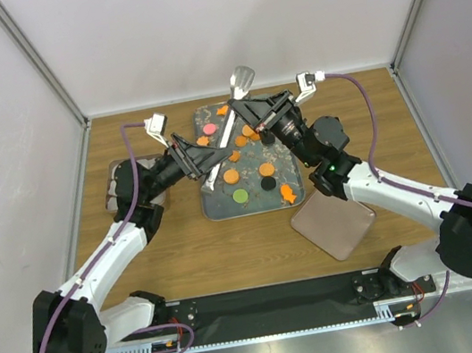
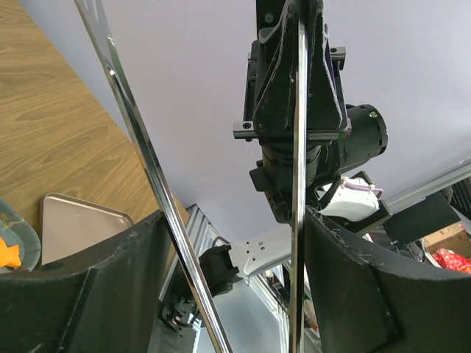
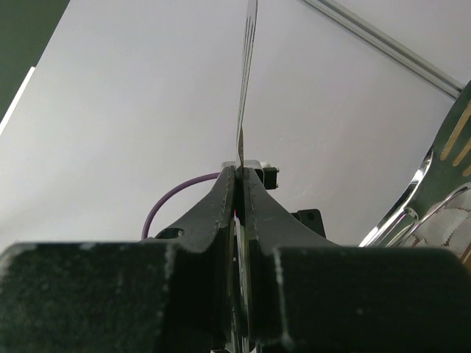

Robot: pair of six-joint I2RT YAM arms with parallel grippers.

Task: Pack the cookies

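Cookies lie on the floral tray: orange discs, a green, a black, a pink and some orange fish. Metal tongs are held slanted above the tray, with their head past its far edge. My left gripper is over the tray's left side. In the left wrist view both tong arms run between its fingers and touch them. My right gripper is over the tray's far part, shut on one thin tong blade. The other tong head shows at right.
A tan tray lies on the table right of the floral tray, also in the left wrist view. A dark container sits under the left arm. Grey walls close in the table on three sides.
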